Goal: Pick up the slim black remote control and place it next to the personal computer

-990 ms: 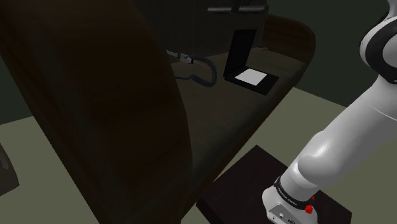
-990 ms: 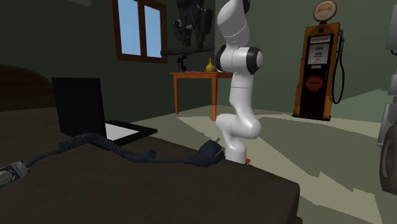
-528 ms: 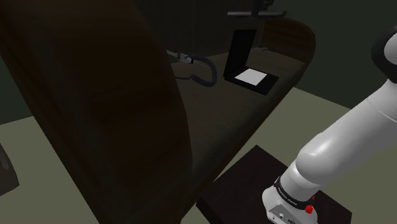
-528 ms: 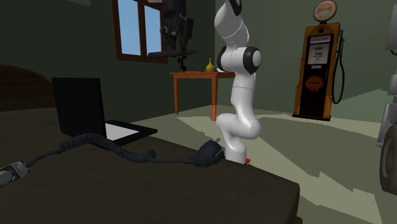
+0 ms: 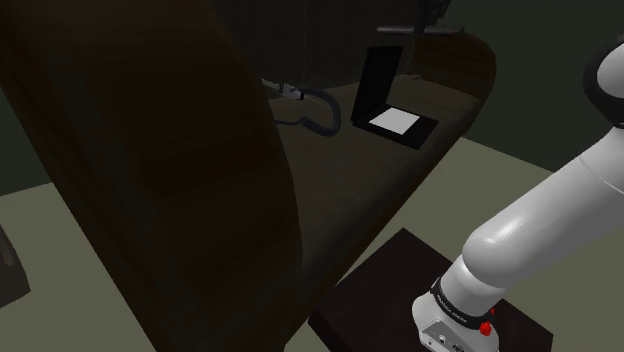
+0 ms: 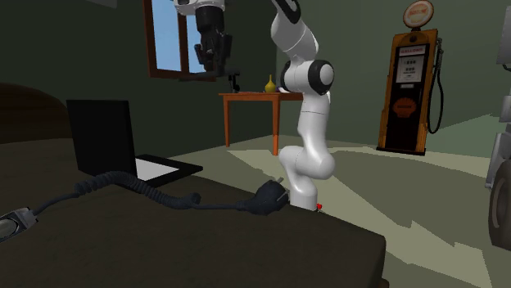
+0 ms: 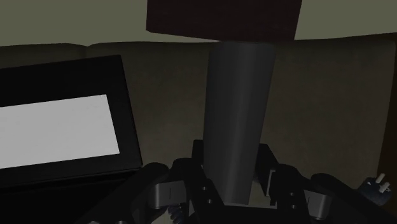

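Note:
My gripper hangs high above the dark bed, shut on a slim black remote that sticks out level beneath it. In the wrist view the remote runs long and dark between the fingers of the gripper. To its left lies the open black laptop with its pale panel. In the shoulder view the remote hovers above and to the side of the laptop at the far end of the bed. The laptop stands with its screen upright.
A black cable with a plug snakes across the bed beside the laptop, the cable lying toward the headboard. Beyond are a wooden side table, a yellow vase and an orange gas pump. The stand sits at the bed's edge.
The arm has swung the held remote toward the second exterior view's left and slightly down, so it is now above the bed, to the side of the laptop. The laptop and cable have not moved.

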You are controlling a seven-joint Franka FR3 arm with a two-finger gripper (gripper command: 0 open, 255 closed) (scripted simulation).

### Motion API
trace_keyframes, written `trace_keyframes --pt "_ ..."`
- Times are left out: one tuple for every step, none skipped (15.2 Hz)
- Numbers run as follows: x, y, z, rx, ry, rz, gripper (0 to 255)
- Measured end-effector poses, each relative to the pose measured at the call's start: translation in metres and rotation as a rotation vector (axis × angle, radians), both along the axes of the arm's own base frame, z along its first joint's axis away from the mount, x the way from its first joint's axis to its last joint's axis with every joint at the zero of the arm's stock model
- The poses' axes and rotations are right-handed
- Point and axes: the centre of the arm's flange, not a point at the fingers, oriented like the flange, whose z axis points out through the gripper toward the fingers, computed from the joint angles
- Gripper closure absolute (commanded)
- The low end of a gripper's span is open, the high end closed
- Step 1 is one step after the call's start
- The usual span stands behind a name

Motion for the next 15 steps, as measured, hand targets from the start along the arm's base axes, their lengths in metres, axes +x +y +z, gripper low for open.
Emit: trace_keyframes --pt "-0.001 0.000 -0.005 0.000 0.000 0.000 255" --pt "0.000 0.000 -0.011 0.000 0.000 0.000 255" --pt "0.000 -0.001 -0.015 0.000 0.000 0.001 255" --pt "0.000 -0.002 -0.021 0.000 0.000 0.001 255" --pt "0.001 -0.002 -0.027 0.000 0.000 0.000 255" --pt "-0.001 -0.001 -0.032 0.000 0.000 0.001 255" --pt "-0.001 -0.001 -0.037 0.000 0.000 0.001 255" --pt "0.000 -0.001 -0.043 0.000 0.000 0.001 255" --pt "0.000 -0.001 -0.048 0.000 0.000 0.001 255" --pt "0.000 -0.001 -0.053 0.000 0.000 0.001 255" --pt "0.000 -0.002 -0.059 0.000 0.000 0.001 255" --pt "-0.001 -0.002 -0.064 0.000 0.000 0.001 255" --pt "-0.001 -0.002 -0.069 0.000 0.000 0.001 255" --pt "-0.001 -0.002 -0.074 0.000 0.000 0.001 255" --pt "-0.001 -0.002 -0.079 0.000 0.000 0.001 255"
